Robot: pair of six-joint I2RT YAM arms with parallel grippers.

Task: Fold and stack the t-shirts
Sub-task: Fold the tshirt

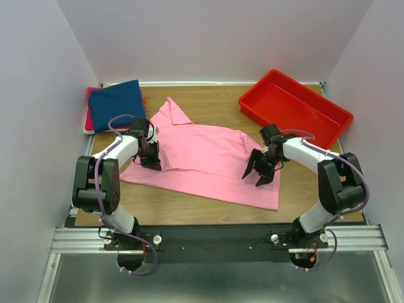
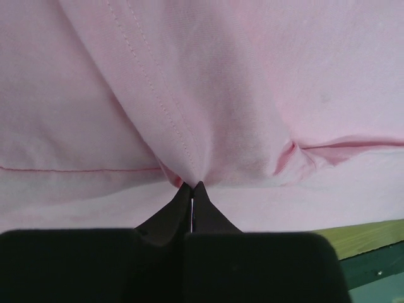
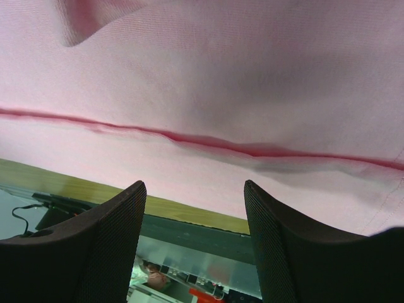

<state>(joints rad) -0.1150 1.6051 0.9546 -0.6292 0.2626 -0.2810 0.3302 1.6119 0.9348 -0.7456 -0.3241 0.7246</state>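
A light pink t-shirt (image 1: 208, 158) lies spread over the middle of the table, collar toward the far left. My left gripper (image 1: 150, 163) is at its left side and is shut on a pinch of pink cloth (image 2: 189, 158). My right gripper (image 1: 257, 173) hovers over the shirt's right part, jaws wide open and empty; in the right wrist view the pink cloth (image 3: 208, 95) fills the frame above the fingertips (image 3: 132, 196). A folded navy shirt (image 1: 117, 102) lies on a red-magenta one (image 1: 89, 118) at the far left.
A red plastic tray (image 1: 297, 104) stands at the far right, close behind my right arm. White walls close in the table on three sides. The table's near edge and metal rail (image 1: 221, 237) run below the shirt.
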